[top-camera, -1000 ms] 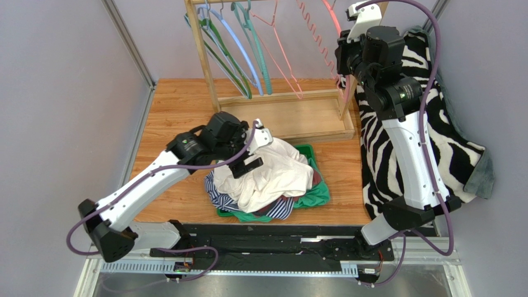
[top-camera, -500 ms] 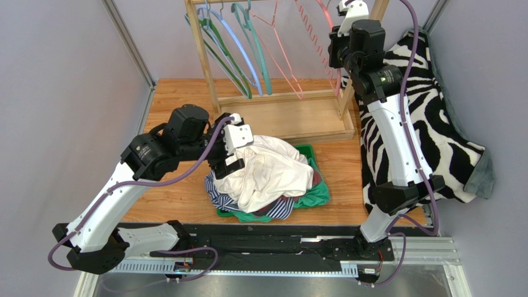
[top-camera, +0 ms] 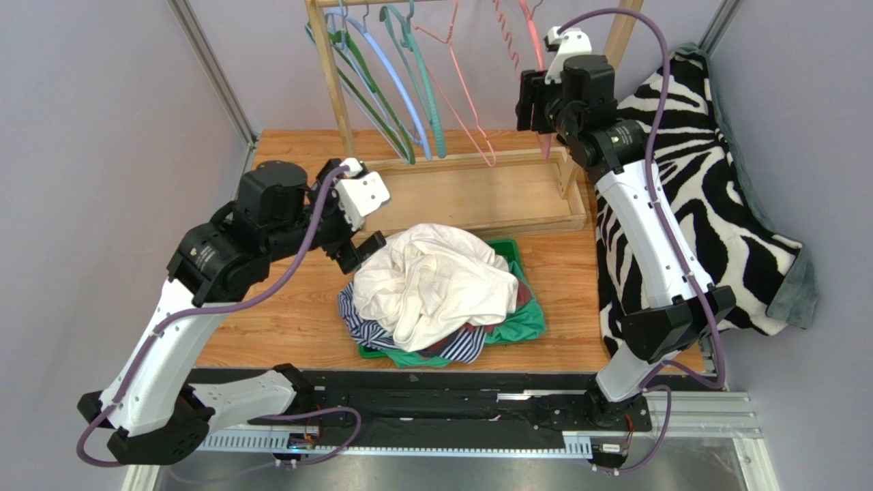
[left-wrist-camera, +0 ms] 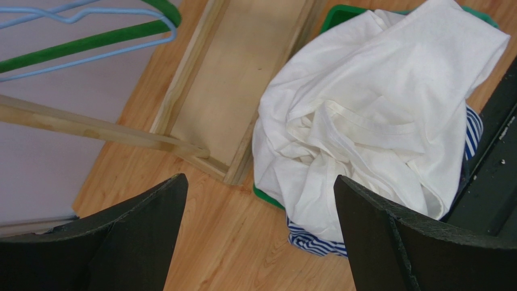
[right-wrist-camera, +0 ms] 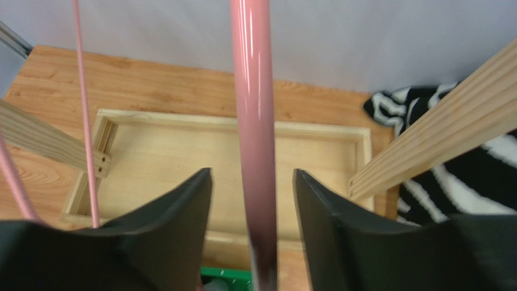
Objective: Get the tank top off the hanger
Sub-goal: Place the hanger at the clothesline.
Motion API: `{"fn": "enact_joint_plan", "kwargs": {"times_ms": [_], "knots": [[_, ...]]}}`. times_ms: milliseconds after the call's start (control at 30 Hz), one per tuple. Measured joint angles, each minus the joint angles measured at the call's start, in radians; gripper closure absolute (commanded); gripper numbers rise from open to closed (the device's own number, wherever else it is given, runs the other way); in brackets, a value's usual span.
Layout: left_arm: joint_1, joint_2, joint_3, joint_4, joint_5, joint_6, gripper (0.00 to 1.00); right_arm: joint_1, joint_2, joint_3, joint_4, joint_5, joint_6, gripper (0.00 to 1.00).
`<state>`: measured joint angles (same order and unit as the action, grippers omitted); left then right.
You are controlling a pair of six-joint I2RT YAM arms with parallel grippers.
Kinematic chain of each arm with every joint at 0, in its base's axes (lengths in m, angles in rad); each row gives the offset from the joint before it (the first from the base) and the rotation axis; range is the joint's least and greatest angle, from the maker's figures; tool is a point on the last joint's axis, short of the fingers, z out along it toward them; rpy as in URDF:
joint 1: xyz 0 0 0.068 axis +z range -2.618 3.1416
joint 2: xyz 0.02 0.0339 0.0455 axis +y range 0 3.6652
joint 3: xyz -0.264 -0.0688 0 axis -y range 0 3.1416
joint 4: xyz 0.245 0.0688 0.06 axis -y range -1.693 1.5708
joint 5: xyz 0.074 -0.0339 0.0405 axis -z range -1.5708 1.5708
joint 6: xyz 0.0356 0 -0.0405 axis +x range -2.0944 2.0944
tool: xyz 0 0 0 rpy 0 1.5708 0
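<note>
The white tank top (top-camera: 435, 281) lies crumpled on top of a pile of clothes in a green bin (top-camera: 528, 322), off any hanger; the left wrist view shows it (left-wrist-camera: 376, 115) at the right. My left gripper (top-camera: 354, 240) hangs open just left of the pile, and nothing is between its fingers (left-wrist-camera: 260, 182). My right gripper (top-camera: 538, 102) is up at the rack's right end. Its jaws stand open around the bare pink hanger (right-wrist-camera: 252, 91), with a gap on each side (right-wrist-camera: 252, 176).
A wooden rack with a tray base (top-camera: 482, 194) stands at the back, carrying green, blue, teal and pink hangers (top-camera: 410, 82). A zebra-striped cloth (top-camera: 707, 184) covers the right side. Striped and dark red clothes lie under the tank top.
My left gripper has drawn back up and to the left, away from the tank top on the pile. My right gripper has shifted left along the rack and its jaws have opened round the pink hanger.
</note>
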<state>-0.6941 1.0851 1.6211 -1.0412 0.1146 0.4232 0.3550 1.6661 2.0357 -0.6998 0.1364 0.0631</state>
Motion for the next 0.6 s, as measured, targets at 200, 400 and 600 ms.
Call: {"fn": "enact_joint_plan", "kwargs": {"times_ms": [200,400,600], "knots": [[0.087,-0.024,0.061,0.014,-0.010,-0.031,0.01,0.000,-0.083,-0.153,-0.041,0.001,0.025,0.00],[0.140,-0.070,0.095,0.039,-0.053,-0.085,0.01,0.000,-0.318,-0.240,-0.068,-0.022,0.050,0.00],[0.209,-0.114,0.094,0.040,-0.087,-0.138,0.01,0.002,-0.660,-0.422,-0.069,-0.040,0.079,0.00]]}}
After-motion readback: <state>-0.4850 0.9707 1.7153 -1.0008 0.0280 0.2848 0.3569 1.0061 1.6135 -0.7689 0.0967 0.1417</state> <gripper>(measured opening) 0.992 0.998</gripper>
